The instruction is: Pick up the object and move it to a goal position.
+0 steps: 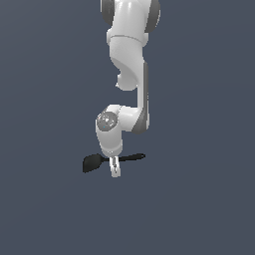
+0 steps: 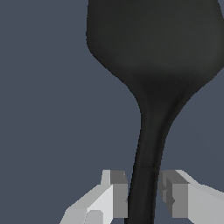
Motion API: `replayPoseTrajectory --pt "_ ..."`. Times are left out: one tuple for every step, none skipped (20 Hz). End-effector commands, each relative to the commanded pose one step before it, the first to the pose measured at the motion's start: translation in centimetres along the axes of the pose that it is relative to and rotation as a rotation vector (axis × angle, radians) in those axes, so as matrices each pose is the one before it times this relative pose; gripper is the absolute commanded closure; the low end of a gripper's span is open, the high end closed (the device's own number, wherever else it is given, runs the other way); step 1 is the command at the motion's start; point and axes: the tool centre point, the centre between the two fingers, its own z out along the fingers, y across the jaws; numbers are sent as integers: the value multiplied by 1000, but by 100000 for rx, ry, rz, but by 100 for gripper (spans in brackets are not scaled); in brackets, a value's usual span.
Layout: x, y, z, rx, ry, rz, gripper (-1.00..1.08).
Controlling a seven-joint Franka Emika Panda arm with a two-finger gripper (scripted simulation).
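Grasp step: end effector (image 2: pixel 142 199) straddles the black broad-headed spatula (image 2: pixel 153 65) handle, pads nearly touching, not clamped. Next: squeeze, then lift.

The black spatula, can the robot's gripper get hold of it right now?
Probably yes. The gripper already has a finger on each side of the black spatula's thin handle, and nothing sits between them. The pads look very close to the handle, though whether they squeeze it yet is unclear.
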Motion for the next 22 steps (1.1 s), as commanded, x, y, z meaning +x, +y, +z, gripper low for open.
replayPoseTrajectory --pt "31 27 34 -56 12 28 108" --pt "0 0 0 0 0 0 108" --pt "0 0 0 0 0 0 108" --pt "-38 -27 -31 49 8 -48 108" --pt "-19 7 -11 0 0 0 108" --pt "-56 22 -33 0 0 0 108" --pt "-93 37 -56 0 0 0 108" --pt "-131 51 -78 0 0 0 108" --pt "-169 66 -101 0 0 0 108" --pt "-209 82 -125 0 0 0 108" --pt "-249 97 -149 0 0 0 108" --pt "-291 114 -174 0 0 0 108" --pt "-334 130 -200 0 0 0 108" --pt "-389 145 -226 12 -44 -18 108" --pt "-426 165 -255 0 0 0 108" --pt "-475 184 -284 0 0 0 108" --pt "-528 204 -315 0 0 0 108" --pt "-582 224 -348 0 0 0 108" --pt "-637 244 -372 -3 -49 -3 108" --pt "-694 265 -415 0 0 0 108" --pt "-751 285 -449 0 0 0 108" --pt "-802 303 -472 -4 -49 -2 108"
